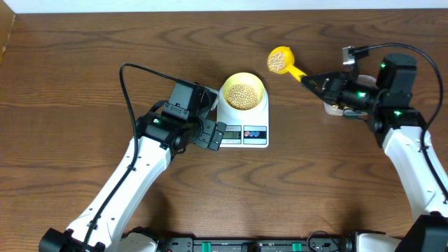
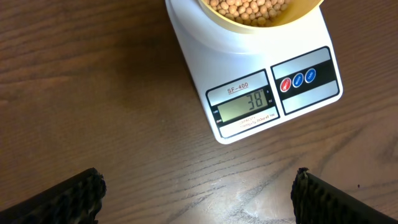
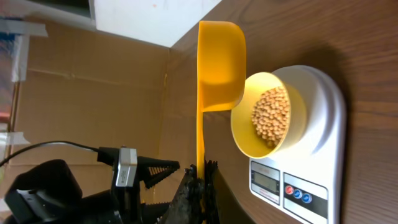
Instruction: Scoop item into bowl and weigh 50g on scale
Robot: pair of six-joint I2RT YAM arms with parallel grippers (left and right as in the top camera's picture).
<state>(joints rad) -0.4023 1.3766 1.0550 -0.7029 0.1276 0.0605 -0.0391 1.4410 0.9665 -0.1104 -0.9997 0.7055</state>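
Beans (image 1: 243, 96) are lying in the pale-yellow bowl (image 1: 243, 77), which is sitting on the white scale (image 1: 246, 117) showing 38. The right pincer (image 1: 316, 82) is pinching the yellow scoop (image 1: 280, 60) by its handle near the bowl, seemingly carrying more beans. The left pincer (image 2: 198, 194) is hovering spread over the counter (image 1: 70, 56).

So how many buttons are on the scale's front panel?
3, on the scale, in a row right of its display: red button nearest it, middle blue button, outer blue button. None seem hidden.
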